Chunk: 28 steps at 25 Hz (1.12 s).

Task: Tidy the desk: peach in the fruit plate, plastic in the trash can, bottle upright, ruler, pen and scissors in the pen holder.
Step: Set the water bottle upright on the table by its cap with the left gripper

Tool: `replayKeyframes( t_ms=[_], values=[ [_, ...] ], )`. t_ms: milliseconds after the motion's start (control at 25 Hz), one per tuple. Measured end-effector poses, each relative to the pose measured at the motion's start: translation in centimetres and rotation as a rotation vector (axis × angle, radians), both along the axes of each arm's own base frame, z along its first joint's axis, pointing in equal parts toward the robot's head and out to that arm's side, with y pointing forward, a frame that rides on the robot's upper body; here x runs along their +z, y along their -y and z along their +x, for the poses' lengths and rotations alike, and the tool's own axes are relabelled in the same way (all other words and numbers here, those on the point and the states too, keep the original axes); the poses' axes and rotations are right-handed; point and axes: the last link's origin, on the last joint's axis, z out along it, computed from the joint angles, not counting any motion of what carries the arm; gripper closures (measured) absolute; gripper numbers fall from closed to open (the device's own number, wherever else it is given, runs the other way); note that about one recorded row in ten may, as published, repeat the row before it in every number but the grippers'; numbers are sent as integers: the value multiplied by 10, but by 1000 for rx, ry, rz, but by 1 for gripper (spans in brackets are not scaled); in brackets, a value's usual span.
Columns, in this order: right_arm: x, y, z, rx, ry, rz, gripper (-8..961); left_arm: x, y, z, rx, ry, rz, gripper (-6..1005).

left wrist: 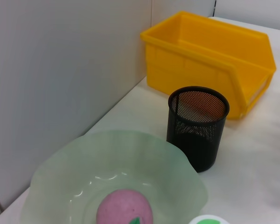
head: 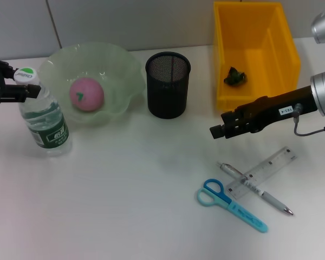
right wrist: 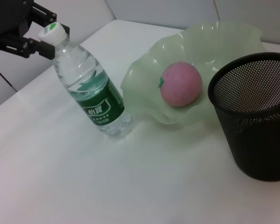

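White and matte, the surface (head: 124, 216) carries everything. At nine o'clock the left hand (head: 27, 86) grips the white cap of the clear, green-labelled bottle (head: 46, 122), now upright. The pink peach (head: 86, 93) sits in the scalloped translucent fruit plate (head: 124, 70); the mesh pen holder (head: 168, 84) at twelve is empty. Crumpled plastic (head: 235, 76) lies in the yellow trash can (head: 249, 32). At three the right hand (head: 216, 130) hovers clenched, empty. I judge stationery comes next: scissors (head: 230, 205), pen (head: 254, 188), clear ruler (head: 262, 170) at five o'clock.

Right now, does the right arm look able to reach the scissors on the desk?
Probably yes. The right gripper hovers over bare desk, with the scissors lying in the open nearer the robot. Only the pen and ruler lie beside them, neither covering the handles.
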Motion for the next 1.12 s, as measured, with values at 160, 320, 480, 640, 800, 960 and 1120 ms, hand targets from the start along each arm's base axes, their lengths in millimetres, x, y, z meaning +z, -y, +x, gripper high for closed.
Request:
replayKeyframes(
  t_ms=[160, 320, 480, 640, 800, 960, 1120],
  values=[
    [0, -1, -1, 3, 0, -2, 230, 0, 0, -1, 4, 1, 0, 509],
    [-1, -1, -2, 3, 1, -6, 230, -1, 1, -3, 9, 1, 1, 505],
    [-1, -1, -3, 0, 2, -9, 231, 0, 1, -4, 12, 1, 9, 501],
    [-1, -1, -2, -2, 2, -11, 231, 0, 0, -5, 14, 1, 12, 497],
    [-2, 0, -2, -2, 2, -15, 231, -1, 1, -5, 14, 1, 12, 493],
    [-2, 0, -2, -3, 1, -16, 232, -1, 1, -5, 15, 2, 12, 488],
    [-2, 0, -2, -4, 1, -16, 232, -2, 1, -5, 17, 4, 14, 484]
  ],
)
